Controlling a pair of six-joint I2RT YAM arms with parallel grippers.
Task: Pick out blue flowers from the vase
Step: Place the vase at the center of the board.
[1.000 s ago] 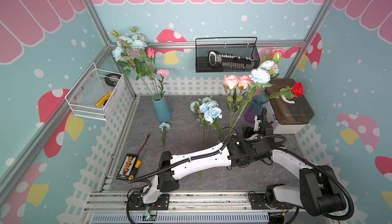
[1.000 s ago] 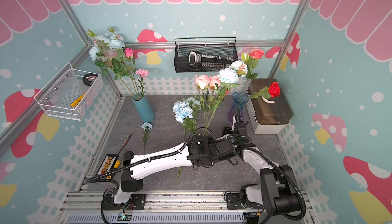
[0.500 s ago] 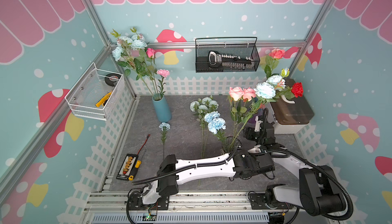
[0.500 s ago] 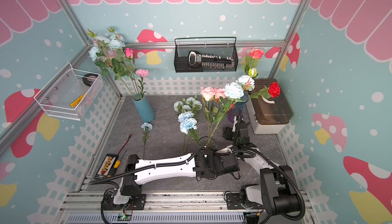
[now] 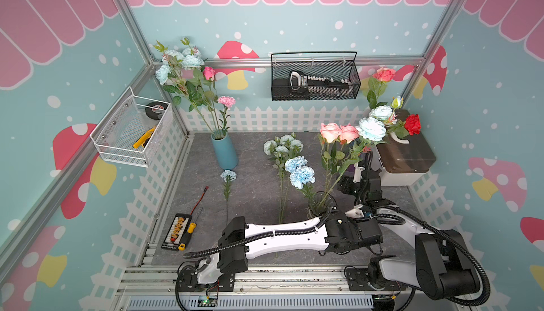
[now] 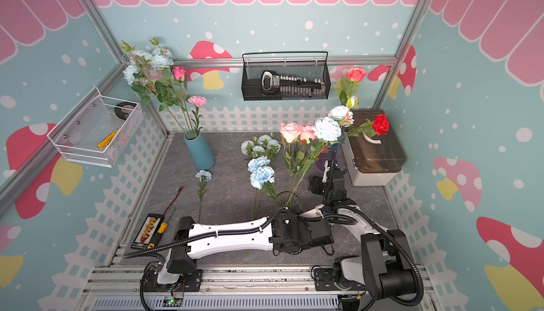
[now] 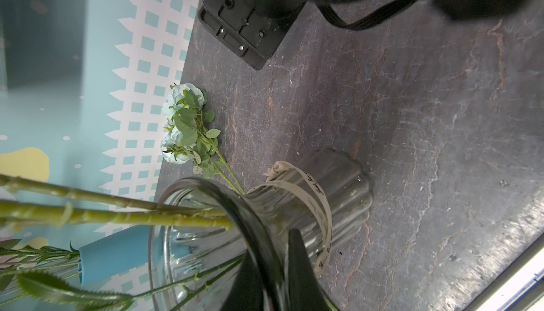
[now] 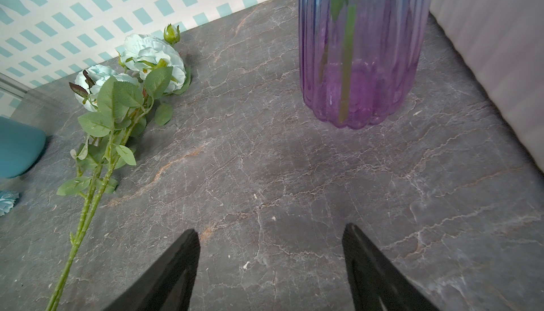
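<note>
A clear glass vase stands near the front of the table. It holds pink roses, blue carnations and a large blue flower. My left gripper is shut on the vase's rim, one finger inside and one outside. My right gripper hangs open and empty above the bare table, facing a purple vase. A blue spray and a small blue carnation lie on the table.
A teal vase at the back left holds blue blooms, a pink rose and a pink carnation. A brown-lidded box stands at the right beside the red rose. A bit set and screwdriver lie front left.
My left gripper has dragged the clear vase and its flowers toward the table's front. The flower heads shifted with it. The right arm has stayed put.
</note>
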